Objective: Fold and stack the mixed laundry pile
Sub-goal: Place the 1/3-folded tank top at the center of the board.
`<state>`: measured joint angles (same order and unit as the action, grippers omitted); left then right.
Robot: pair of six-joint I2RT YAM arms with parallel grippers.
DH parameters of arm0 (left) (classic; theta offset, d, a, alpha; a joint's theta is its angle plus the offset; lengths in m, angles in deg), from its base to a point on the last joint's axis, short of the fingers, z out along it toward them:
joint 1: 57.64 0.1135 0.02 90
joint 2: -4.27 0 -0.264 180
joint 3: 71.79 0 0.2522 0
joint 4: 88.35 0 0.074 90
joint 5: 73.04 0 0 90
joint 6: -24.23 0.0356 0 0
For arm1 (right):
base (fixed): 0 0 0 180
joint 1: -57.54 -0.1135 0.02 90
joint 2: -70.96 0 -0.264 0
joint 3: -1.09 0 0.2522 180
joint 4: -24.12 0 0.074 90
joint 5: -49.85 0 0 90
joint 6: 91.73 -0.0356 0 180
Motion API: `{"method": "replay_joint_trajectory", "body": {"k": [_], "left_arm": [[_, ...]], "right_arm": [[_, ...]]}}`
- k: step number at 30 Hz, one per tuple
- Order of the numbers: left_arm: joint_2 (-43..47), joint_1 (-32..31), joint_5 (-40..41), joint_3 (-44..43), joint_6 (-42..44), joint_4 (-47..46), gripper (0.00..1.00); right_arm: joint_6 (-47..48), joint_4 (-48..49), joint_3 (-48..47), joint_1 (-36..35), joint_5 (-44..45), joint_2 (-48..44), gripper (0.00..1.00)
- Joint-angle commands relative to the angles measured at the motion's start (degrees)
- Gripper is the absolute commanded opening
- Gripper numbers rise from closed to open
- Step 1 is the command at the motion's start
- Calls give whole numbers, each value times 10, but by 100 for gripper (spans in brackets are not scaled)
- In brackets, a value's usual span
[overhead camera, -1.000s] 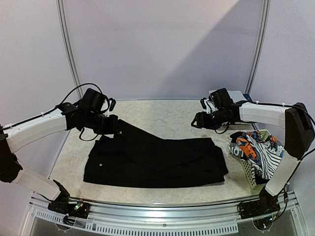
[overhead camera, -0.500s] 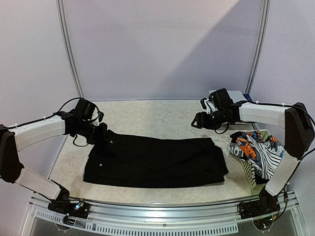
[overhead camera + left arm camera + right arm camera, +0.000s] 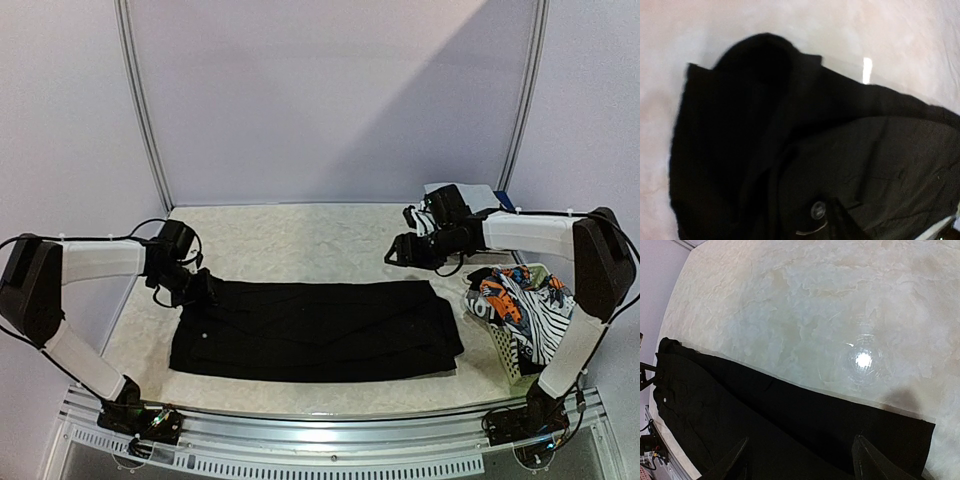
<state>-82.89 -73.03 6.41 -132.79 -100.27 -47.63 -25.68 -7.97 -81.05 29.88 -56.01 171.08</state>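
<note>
A large black garment (image 3: 320,325) lies flat across the middle of the table, folded into a long rectangle. My left gripper (image 3: 200,290) rests low at its upper left corner. The left wrist view shows rumpled black cloth (image 3: 865,165), a round button (image 3: 817,210) and one dark finger (image 3: 845,225), but not how the jaws stand. My right gripper (image 3: 395,250) hovers open above the garment's far right edge (image 3: 740,430), fingers (image 3: 867,460) spread with nothing between them. The rest of the laundry pile (image 3: 520,305), orange printed and black-white striped pieces, sits in the basket on the right.
The white lattice basket (image 3: 510,365) stands at the table's right edge, near the front. A folded light-coloured cloth (image 3: 485,195) lies at the back right, behind the right arm. Bare marbled tabletop (image 3: 300,240) stretches behind the black garment.
My left arm has swung left and down, bringing the raised corner of the black garment onto the table, so the cloth now lies flat. The right arm has hardly moved.
</note>
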Motion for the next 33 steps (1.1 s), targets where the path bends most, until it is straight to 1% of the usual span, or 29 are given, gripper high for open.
{"method": "replay_joint_trajectory", "body": {"k": [1,2,4,5,6,7,9,12,14,17,18,21,24,28,33], "left_arm": [[57,0,180,0,0,35,49],[75,-9,217,-5,1,46,54],[100,-45,310,-25,4,75,70],[105,-66,353,-41,5,91,75],[106,-87,382,-55,13,99,77],[101,-103,395,-67,25,99,77],[82,-127,382,-84,54,82,73],[32,-140,319,-107,86,42,62],[-9,-150,284,-123,103,16,58],[-73,-153,266,-151,108,3,53],[-90,-153,271,-158,106,0,52],[-129,-152,303,-172,98,8,50],[-148,-141,334,-165,84,20,50],[-155,-108,304,-123,64,-1,50],[-158,-102,284,-88,58,-23,50]], "right_arm": [[0,5,22,-9,-7,-24,69],[0,5,26,-13,-5,-30,70],[-3,5,34,-21,1,-37,70],[-3,6,38,-24,5,-39,71],[-5,8,42,-28,8,-42,71],[-10,11,48,-33,12,-45,71],[-16,17,62,-47,22,-57,72],[-24,24,79,-78,37,-72,72],[-31,39,89,-100,35,-79,72],[-40,77,101,-125,30,-78,72],[-46,85,104,-131,31,-74,72],[-59,103,109,-140,38,-56,72],[-70,115,123,-142,44,-36,73],[-88,129,156,-142,49,-26,73],[-96,131,155,-142,46,12,73]]}}
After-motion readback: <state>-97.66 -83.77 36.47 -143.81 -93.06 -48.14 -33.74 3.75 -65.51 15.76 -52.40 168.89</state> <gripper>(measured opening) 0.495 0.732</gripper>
